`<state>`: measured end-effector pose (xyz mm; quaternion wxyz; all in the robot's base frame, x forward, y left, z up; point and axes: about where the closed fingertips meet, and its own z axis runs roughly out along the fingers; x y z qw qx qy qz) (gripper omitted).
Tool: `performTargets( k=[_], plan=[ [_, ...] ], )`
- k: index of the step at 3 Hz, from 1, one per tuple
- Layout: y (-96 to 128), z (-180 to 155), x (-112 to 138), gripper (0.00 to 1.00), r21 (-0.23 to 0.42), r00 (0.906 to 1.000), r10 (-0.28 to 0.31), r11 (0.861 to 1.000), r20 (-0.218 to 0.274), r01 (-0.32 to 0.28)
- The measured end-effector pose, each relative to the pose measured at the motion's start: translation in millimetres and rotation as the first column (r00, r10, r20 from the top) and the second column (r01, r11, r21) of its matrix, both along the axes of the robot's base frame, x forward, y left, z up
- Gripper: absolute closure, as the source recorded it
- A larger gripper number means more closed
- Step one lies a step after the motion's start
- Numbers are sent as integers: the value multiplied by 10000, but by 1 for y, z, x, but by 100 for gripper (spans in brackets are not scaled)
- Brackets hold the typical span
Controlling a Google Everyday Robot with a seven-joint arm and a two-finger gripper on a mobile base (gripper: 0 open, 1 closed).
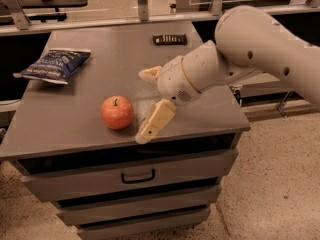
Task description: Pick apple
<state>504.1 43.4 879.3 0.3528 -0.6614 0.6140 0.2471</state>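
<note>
The apple (pixel 117 112) is round and red-orange with a short dark stem. It sits upright on the grey cabinet top (pixel 75 126), towards the front left. My gripper (pixel 142 106) is just to the right of the apple, low over the top. It is open, with one cream finger (pixel 155 121) near the front edge and the other (pixel 150 74) further back. The apple is beside the fingers' tips, not between them. The gripper holds nothing.
A blue snack bag (pixel 55 64) lies at the back left of the top. A dark flat bar (pixel 170 39) lies at the back right. Drawers (pixel 137 175) sit below the front edge. Metal rails and shelves stand behind.
</note>
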Motion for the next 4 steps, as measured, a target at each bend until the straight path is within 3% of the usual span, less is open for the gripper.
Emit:
performTargets(
  k=[1, 2, 4],
  plan=[
    [22, -14, 3, 0, 723, 9995, 129, 9973, -302, -107],
    [40, -21, 2, 9, 1247, 9982, 311, 9919, -513, -245],
    [62, -24, 0, 56, 1872, 9937, 454, 9820, -1029, -255]
  ],
)
